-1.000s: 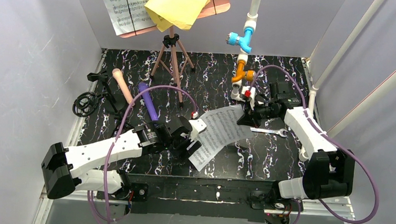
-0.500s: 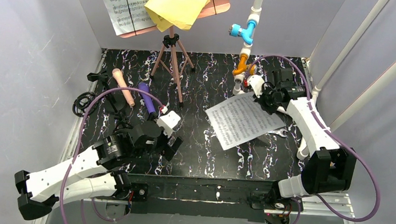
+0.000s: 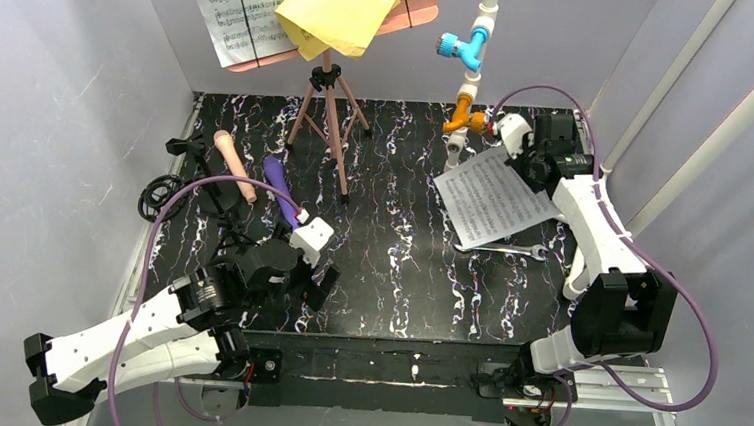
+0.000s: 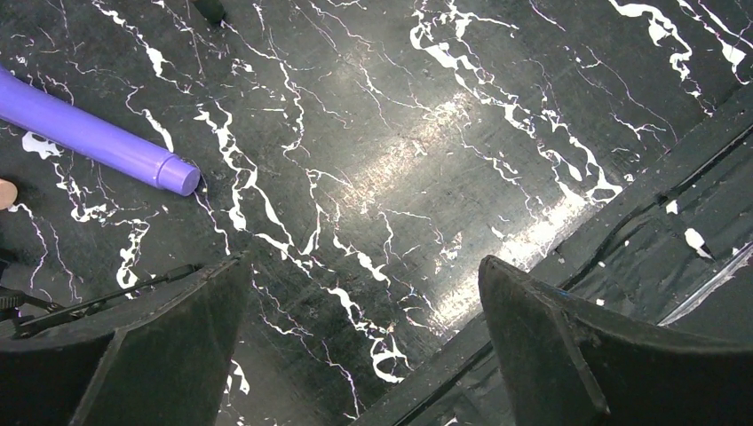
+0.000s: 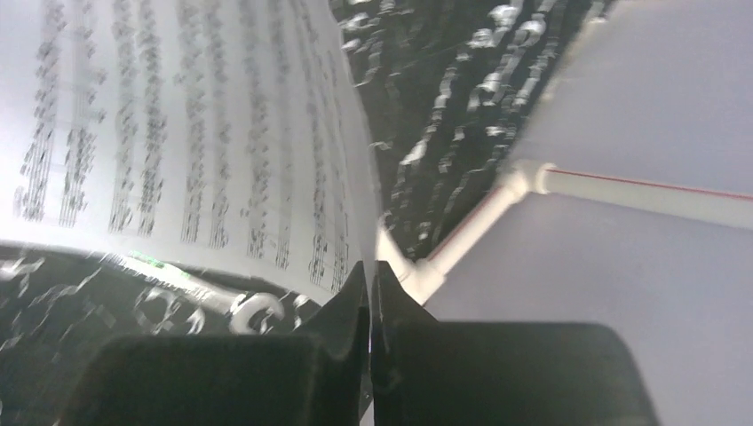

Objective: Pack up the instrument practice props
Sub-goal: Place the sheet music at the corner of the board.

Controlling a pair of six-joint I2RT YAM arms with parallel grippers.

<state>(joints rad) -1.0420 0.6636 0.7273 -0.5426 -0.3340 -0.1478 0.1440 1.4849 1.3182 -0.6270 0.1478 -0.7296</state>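
top view: the left gripper [image 3: 316, 281] sat in the lower left of the frame, low over the black marbled table [image 3: 399, 265], jaws spread wide with nothing between them. just above it lay the purple microphone [image 3: 280, 186], with the peach microphone [image 3: 234, 165] to its left and the black mic holders [image 3: 169, 193] at the left edge. the salmon music rest [image 3: 418, 5] stood on its tripod legs [image 3: 329, 119] at the top centre, carrying a yellow sheet [image 3: 342, 10] and a printed sheet [image 3: 232, 7]. in the upper right, the right gripper [image 3: 521, 168] was pinched onto the upper edge of a white music sheet [image 3: 489, 196], which hung lifted above a silver wrench [image 3: 506, 249], beside the valved pipe [image 3: 463, 69].

left wrist view: both fingers [image 4: 160, 346] stood far apart over bare table; the purple microphone's end [image 4: 89, 138] lay in the upper left, apart from them.

right wrist view: the fingertips [image 5: 360, 293] met tightly on the sheet's edge, the white music sheet [image 5: 178, 133] filling the upper left and the wrench [image 5: 222, 302] blurred below it.
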